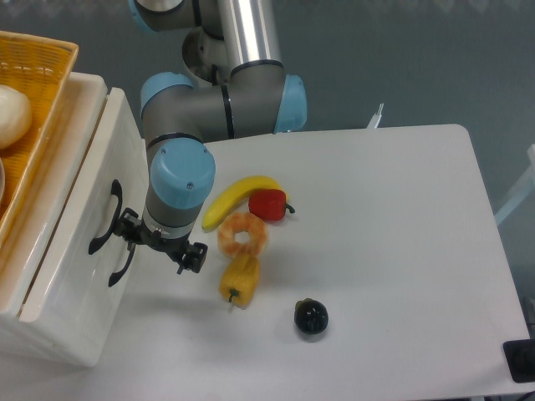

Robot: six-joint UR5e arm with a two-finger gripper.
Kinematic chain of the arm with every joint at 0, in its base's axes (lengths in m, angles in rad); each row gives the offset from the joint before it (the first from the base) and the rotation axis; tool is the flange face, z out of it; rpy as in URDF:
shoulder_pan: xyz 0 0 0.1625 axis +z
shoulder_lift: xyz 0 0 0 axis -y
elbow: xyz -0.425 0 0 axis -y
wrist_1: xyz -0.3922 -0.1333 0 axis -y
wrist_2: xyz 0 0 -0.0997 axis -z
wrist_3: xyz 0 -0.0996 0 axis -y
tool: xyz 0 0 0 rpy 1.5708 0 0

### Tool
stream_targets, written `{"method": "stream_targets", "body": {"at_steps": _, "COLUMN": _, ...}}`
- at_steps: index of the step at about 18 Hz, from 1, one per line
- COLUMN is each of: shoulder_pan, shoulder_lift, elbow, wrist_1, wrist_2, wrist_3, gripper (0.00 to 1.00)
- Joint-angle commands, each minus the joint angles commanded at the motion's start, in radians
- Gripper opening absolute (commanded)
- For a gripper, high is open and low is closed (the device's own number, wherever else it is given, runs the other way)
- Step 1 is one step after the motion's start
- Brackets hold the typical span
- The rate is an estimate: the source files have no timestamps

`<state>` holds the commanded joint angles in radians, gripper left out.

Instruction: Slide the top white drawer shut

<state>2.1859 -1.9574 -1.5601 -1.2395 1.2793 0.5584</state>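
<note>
The top white drawer (77,219) sits pushed in, its front panel almost flush with the cabinet and only a narrow lip showing along the top. Its black curved handle (104,219) lies just left of my gripper (159,243). The gripper points down at the table right against the drawer front, beside the handle. My black fingers show below the blue wrist, and the jaws stand wide open. A second black handle (123,261) marks the lower drawer front.
An orange woven basket (38,92) holding a white round thing rests on the cabinet top. Right of the gripper lie a banana (236,194), a red pepper (268,204), a glazed ring (243,235), a yellow piece (239,280) and a dark round fruit (311,316).
</note>
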Motion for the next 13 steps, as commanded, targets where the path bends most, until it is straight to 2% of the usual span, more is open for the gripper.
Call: {"method": "stream_targets", "body": {"at_steps": 13, "shoulder_pan": -0.009, "shoulder_lift": 0.0, "elbow": -0.003, "wrist_1": 0.0, "wrist_2": 0.0, "wrist_3": 0.002, "gripper": 1.0}}
